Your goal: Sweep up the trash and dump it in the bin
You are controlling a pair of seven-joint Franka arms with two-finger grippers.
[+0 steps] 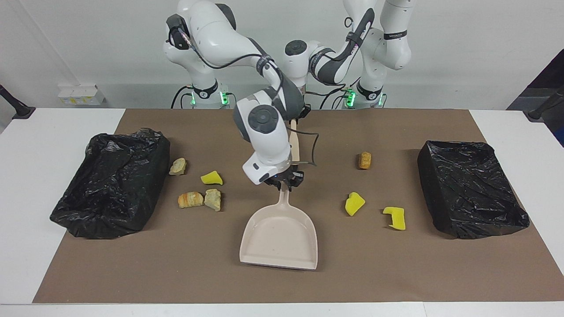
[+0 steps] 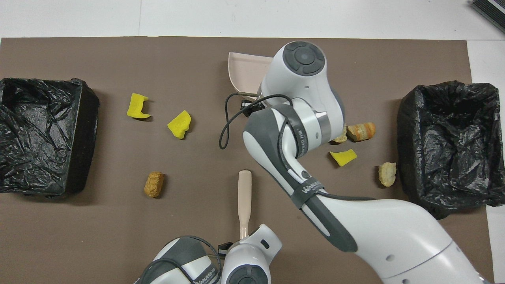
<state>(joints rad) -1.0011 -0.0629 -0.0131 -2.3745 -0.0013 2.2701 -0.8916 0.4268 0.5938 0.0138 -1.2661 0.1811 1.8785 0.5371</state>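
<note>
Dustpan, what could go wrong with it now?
The right tool grips the dustpan only by its handle close to the pan, so the pan might twist when pushed. Its edge could knock the tan lump away instead of catching it. The brush in the left tool sits close by the right arm and might bump it.

A white table carries a brown mat over its middle. On the mat lie seven trash scraps, with a black-lined bin toward each end.
</note>
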